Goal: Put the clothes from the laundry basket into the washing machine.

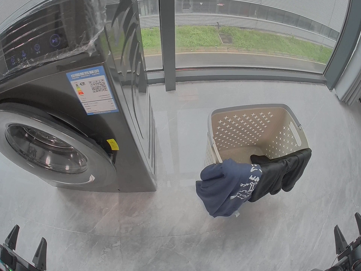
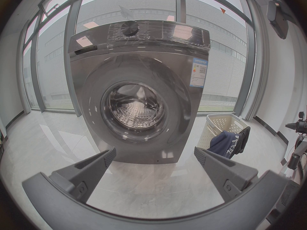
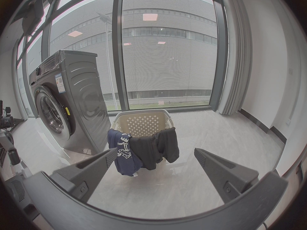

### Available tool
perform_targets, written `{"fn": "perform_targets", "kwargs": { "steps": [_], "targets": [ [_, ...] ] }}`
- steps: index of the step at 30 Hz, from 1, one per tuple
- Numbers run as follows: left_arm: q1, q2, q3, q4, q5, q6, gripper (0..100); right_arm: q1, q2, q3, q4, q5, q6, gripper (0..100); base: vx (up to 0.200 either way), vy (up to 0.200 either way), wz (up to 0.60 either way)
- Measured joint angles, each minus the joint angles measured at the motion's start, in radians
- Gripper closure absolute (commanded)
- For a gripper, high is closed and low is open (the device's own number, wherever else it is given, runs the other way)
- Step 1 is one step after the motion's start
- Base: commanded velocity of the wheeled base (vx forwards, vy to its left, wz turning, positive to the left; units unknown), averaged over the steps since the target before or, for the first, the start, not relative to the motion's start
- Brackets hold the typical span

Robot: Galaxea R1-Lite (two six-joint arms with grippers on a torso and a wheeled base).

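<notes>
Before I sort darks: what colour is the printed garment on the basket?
The garment is navy with white print; head view shows it best.

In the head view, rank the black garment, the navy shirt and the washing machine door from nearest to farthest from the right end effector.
From the right end effector:
1. black garment, draped over the near rim of the laundry basket, on its right.
2. navy shirt, beside it at the rim's left corner.
3. washing machine door, far left.

The washing machine door (image 1: 49, 151), left of frame, is closed and bars the drum to me. Bare floor (image 1: 169, 226) lies open ahead of me up to the laundry basket (image 1: 240, 128), right of centre. A navy garment (image 1: 225, 187) and a black garment (image 1: 282, 172) drape its near rim; its top is open.
</notes>
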Motion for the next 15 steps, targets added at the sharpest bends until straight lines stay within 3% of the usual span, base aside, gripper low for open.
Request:
{"fn": "perform_targets", "kwargs": {
  "steps": [15],
  "targets": [
    [0.000,0.000,0.000,-0.001,0.000,0.000,0,0.000,0.000,0.000,0.000,0.000,-0.001,0,0.000,0.200,0.00]
  ]
}}
